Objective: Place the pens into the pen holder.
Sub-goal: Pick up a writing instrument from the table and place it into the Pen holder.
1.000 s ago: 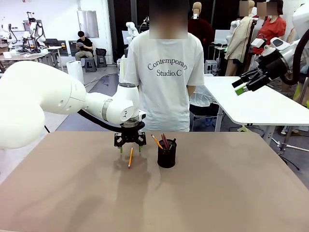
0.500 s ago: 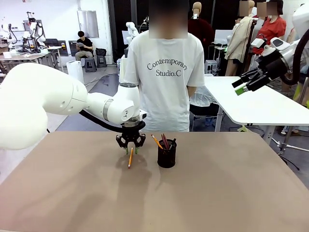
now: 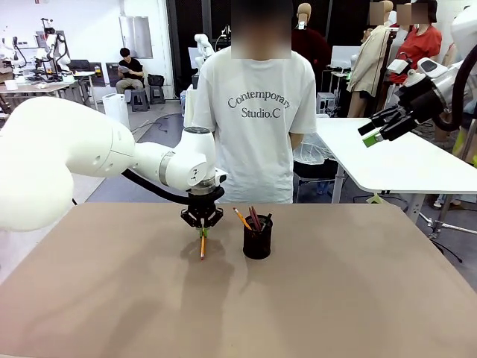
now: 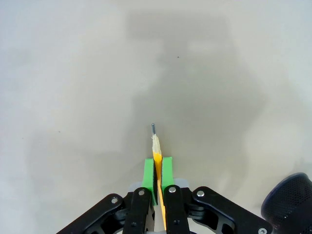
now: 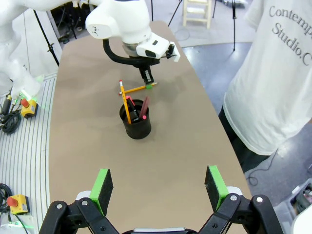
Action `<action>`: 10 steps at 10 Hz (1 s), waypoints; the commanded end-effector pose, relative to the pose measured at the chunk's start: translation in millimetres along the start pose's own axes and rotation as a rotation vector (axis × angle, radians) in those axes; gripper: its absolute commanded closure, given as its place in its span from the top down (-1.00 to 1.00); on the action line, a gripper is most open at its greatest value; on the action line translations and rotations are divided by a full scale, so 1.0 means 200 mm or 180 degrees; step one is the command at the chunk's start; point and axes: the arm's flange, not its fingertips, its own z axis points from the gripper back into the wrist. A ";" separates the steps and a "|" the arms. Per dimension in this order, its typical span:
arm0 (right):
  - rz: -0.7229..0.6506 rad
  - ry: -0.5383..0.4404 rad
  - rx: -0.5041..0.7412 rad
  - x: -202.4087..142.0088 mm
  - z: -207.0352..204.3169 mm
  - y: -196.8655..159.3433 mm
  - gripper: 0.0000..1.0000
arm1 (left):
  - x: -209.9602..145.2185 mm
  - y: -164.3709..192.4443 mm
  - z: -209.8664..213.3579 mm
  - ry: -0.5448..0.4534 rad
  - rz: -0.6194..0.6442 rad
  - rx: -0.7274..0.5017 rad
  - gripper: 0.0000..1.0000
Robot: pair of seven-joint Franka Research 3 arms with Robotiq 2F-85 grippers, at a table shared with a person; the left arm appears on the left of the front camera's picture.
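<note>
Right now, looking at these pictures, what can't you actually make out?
- Pencil, left wrist view: its rear half is hidden between the left end effector's pads.
- Pen holder, left wrist view: cut off by the corner.
- Pens in the holder, front view: too small and overlapping to count.
- Right end effector, right wrist view: its base is cut off by the bottom edge.

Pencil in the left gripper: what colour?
Yellow-orange pencil, bare sharpened tip; clearest in the left wrist view.

— Op A: From my station I log a brown table (image 3: 358,298), grey floor (image 3: 160,123), a white table (image 3: 402,160) at right.

— Op B: I note a seated person (image 3: 132,71) far left among desks, bright overhead light.
</note>
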 end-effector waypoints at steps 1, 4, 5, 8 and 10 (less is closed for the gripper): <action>-0.0041 -0.0007 -0.0027 0.02 0.00 0.01 1.00 | -0.01 0.06 0.00 0.0108 -0.0018 -0.0058 -1.00; -0.0041 -0.0007 -0.0027 0.02 0.00 0.01 1.00 | -0.05 0.14 0.06 0.0107 -0.0088 -0.0321 -1.00; -0.0041 -0.0007 -0.0027 0.02 0.00 0.01 1.00 | -0.07 0.19 0.12 0.0121 -0.0190 -0.0366 -1.00; -0.0041 -0.0007 -0.0027 0.02 0.00 0.01 1.00 | -0.17 0.35 0.34 -0.0077 -0.0722 -0.0933 -1.00; -0.0041 -0.0007 -0.0027 0.02 0.00 0.01 1.00 | -0.22 0.43 0.47 -0.0299 -0.0904 -0.1381 -1.00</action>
